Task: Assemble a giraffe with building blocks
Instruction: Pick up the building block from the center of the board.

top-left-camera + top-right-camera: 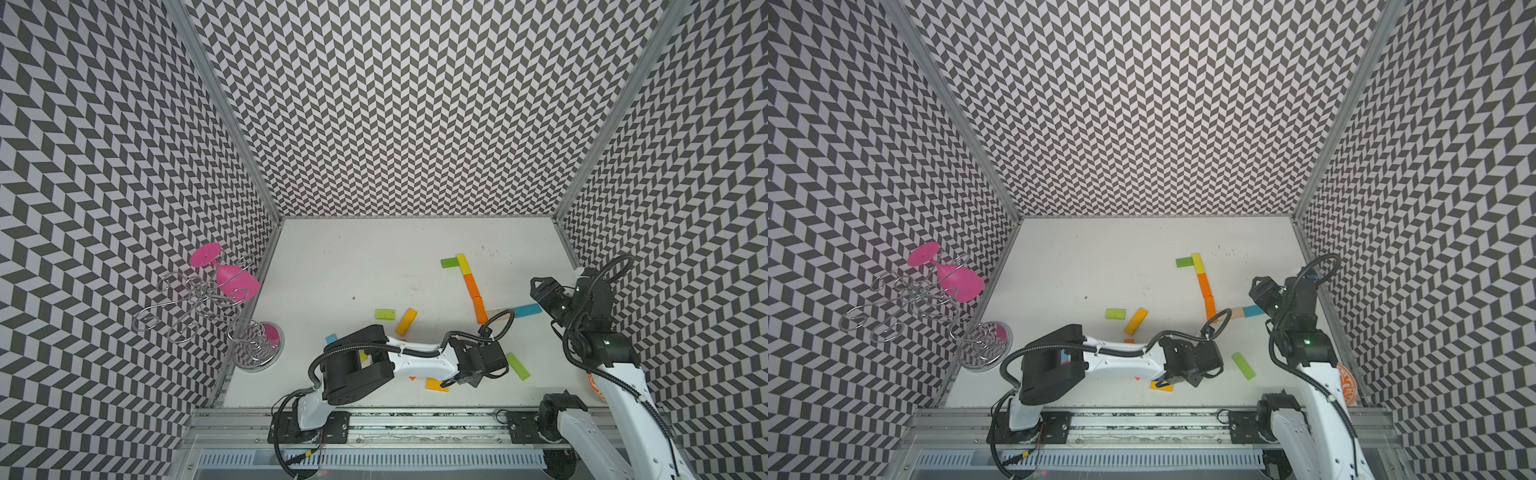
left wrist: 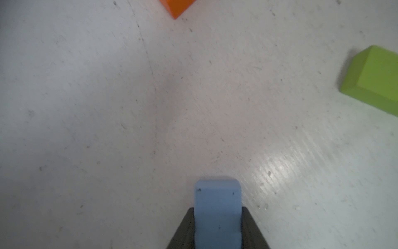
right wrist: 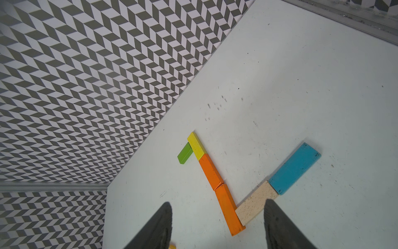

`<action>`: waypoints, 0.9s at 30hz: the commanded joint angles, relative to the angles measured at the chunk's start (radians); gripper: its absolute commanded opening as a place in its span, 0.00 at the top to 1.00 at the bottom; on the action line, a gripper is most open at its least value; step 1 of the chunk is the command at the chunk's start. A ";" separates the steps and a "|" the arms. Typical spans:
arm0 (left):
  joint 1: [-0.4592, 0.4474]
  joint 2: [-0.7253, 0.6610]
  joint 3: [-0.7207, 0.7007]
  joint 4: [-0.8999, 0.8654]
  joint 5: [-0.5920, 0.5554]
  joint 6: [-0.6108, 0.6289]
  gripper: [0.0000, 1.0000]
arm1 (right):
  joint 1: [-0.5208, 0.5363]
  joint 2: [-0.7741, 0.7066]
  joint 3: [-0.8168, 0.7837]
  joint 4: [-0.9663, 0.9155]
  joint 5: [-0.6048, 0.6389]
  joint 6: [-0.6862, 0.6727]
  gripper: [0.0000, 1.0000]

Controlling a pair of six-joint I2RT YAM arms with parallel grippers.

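A flat figure of blocks lies right of the table's middle: green (image 1: 449, 262), yellow (image 1: 462, 264), two orange (image 1: 472, 284), beige (image 1: 498, 314) and blue (image 1: 527, 309). My left gripper (image 2: 217, 210) is shut on a light blue block (image 2: 217, 194), its jaws pressing both sides. In both top views that gripper (image 1: 452, 380) sits low near the front edge, over one end of an orange-yellow block (image 1: 434, 384); the light blue block is hidden there. My right gripper (image 3: 217, 202) hangs open and empty off the figure's right end, near the blue block, also seen in a top view (image 1: 1260, 286).
Loose blocks lie around the left arm: green (image 1: 386, 314), yellow-orange (image 1: 406, 321), green (image 1: 518, 366), blue (image 1: 331, 338) partly under the elbow. A wire rack (image 1: 199, 303) with a pink glass (image 1: 232, 278) stands at the left wall. An orange-white item (image 1: 593, 388) lies behind the right arm.
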 commanded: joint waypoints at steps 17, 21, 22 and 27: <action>0.104 -0.056 0.035 0.026 0.141 0.035 0.81 | 0.000 0.017 0.152 0.030 -0.023 0.101 0.33; 0.116 -0.009 0.109 0.010 0.144 0.043 0.81 | 0.000 0.009 0.172 0.024 -0.014 0.104 0.33; 0.118 0.002 0.122 0.011 0.145 0.043 0.81 | 0.000 0.007 0.177 0.023 -0.011 0.106 0.33; 0.126 0.063 0.186 0.009 0.165 0.038 0.80 | -0.001 0.009 0.181 0.030 -0.020 0.114 0.33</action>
